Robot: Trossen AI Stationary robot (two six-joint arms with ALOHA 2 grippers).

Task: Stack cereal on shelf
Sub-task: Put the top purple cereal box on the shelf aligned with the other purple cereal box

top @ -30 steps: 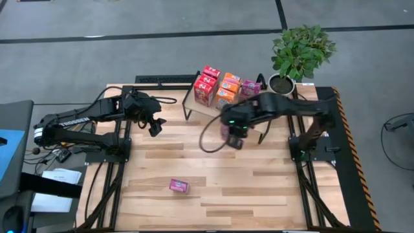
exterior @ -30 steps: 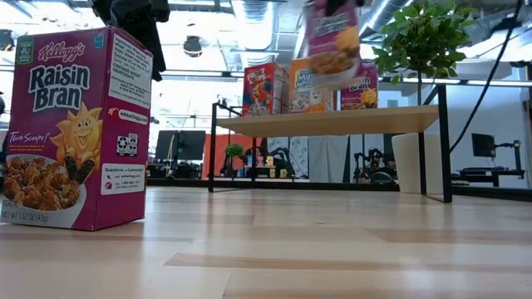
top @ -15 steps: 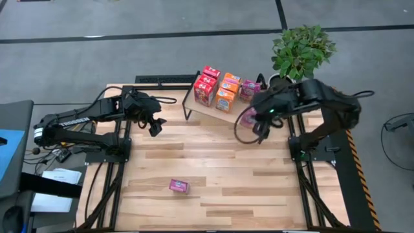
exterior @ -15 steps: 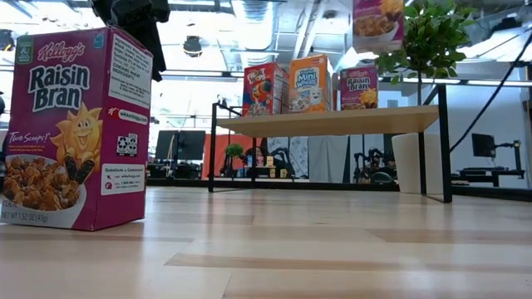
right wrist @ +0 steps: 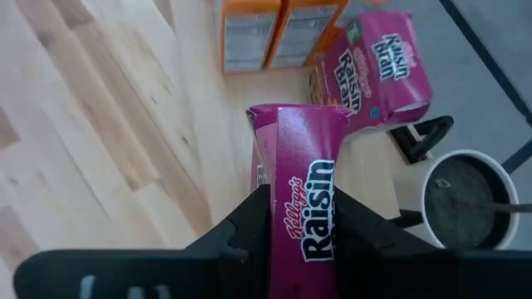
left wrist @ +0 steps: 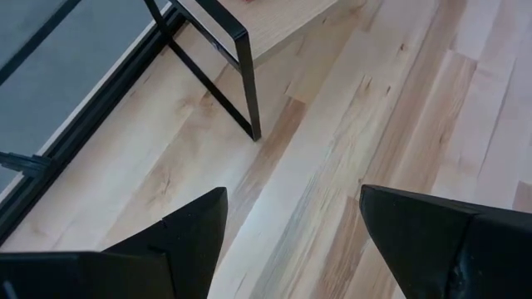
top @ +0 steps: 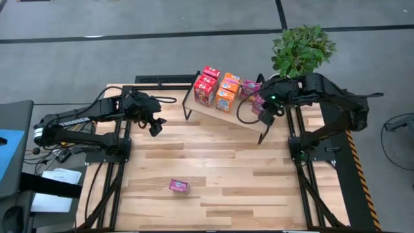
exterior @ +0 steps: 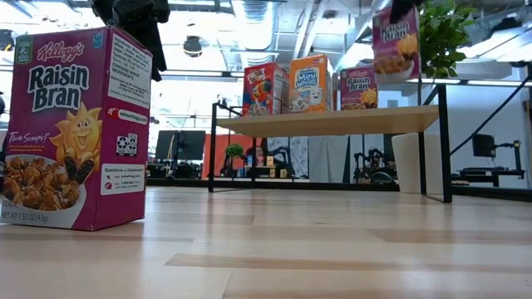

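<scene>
Right gripper [right wrist: 301, 218] is clamped on a magenta Raisin Bran box [right wrist: 303, 178], its two dark fingers [right wrist: 249, 218] pressing the box's broad faces. In the high view the right gripper is above the right end of the shelf [top: 228, 114], near the potted plant [top: 299, 53]; in the low view the held box hangs in the air above the shelf board, tilted, clear of the board's surface. The shelf is a light wood board on a black wire frame, standing at the far side of the wooden table [top: 220, 175]. On the board stand three red boxes [top: 206, 85] at the left end, three orange Mini-Wheats boxes [top: 227, 90] in the middle, and a second Raisin Bran box [top: 251, 87] toward the right, just beside the held one as seen from the right wrist. A further Raisin Bran box [top: 179, 186] stands upright on the table toward its near side, well apart from the shelf; it fills the left part of the low view. Left gripper [top: 155, 125] hangs over the left part of the table, near the shelf's left legs, fingers [left wrist: 179, 249] spread apart with nothing between them; only bare wood shows below.
</scene>
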